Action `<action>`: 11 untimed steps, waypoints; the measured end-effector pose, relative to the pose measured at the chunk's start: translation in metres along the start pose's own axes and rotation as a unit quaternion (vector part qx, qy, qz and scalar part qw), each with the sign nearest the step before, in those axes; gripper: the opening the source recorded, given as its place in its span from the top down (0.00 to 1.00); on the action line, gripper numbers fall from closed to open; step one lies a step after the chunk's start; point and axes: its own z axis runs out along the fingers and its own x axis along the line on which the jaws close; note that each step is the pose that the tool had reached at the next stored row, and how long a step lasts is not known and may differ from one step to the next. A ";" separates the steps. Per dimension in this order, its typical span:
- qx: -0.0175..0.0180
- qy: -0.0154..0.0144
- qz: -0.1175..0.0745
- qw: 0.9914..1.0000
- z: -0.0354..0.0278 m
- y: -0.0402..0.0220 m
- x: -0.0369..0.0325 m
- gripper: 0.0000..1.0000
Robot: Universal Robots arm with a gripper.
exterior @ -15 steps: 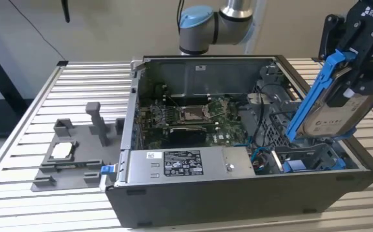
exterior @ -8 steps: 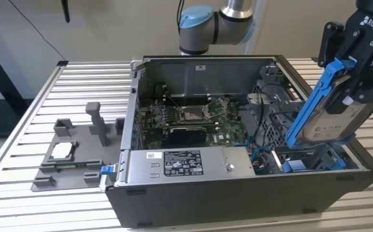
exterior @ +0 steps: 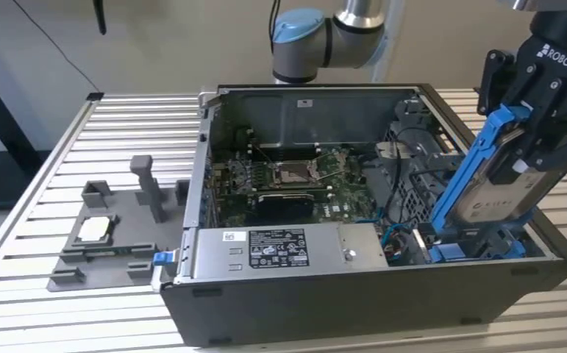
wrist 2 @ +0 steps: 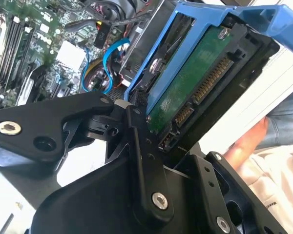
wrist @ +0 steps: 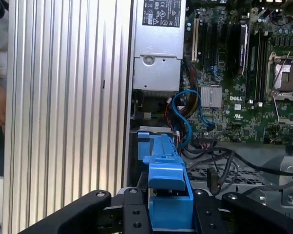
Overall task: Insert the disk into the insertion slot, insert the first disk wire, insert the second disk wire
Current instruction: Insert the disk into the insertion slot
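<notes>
The black two-fingered claw (exterior: 521,129) is pinching the flat rectangular silver-grey disk (exterior: 499,197) by its bright blue plastic carrier bracket. In the exterior view it holds the disk nearly upright at about four o'clock of the open dark-grey metal computer case (exterior: 362,309). The disk's lower end sits at the mouth of the blue-railed insertion slot (exterior: 465,250). I cannot tell whether it has entered the rails.

Misalignment with the rails is the main risk, I judge: a slightly misaligned carrier could catch on a rail edge and jam, or pivot in the narrow grip. The looped bright blue data wires (wrist: 185,112) lie just beside the slot, toward nine o'clock of it, and could get trapped under the disk. The row of gold connector pins (wrist 2: 210,80) on the disk's green board is bare and could scrape the bay wall.

The label-bearing grey metal power-supply box (exterior: 273,254) sits at six o'clock in the case, with the green motherboard (exterior: 283,180) at its centre. On the slatted aluminium table (exterior: 136,125), a grey moulded parts fixture (exterior: 116,228) stands well apart at nine o'clock. A person's hand (wrist 2: 249,141) rests near the table edge.
</notes>
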 end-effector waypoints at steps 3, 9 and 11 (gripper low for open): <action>0.000 0.000 0.000 1.000 0.0052 -0.0004 0.0000 0.67; 0.000 0.000 0.001 1.000 0.0132 -0.0009 0.0001 0.67; 0.000 0.000 0.001 1.000 0.0157 -0.0014 0.0000 0.67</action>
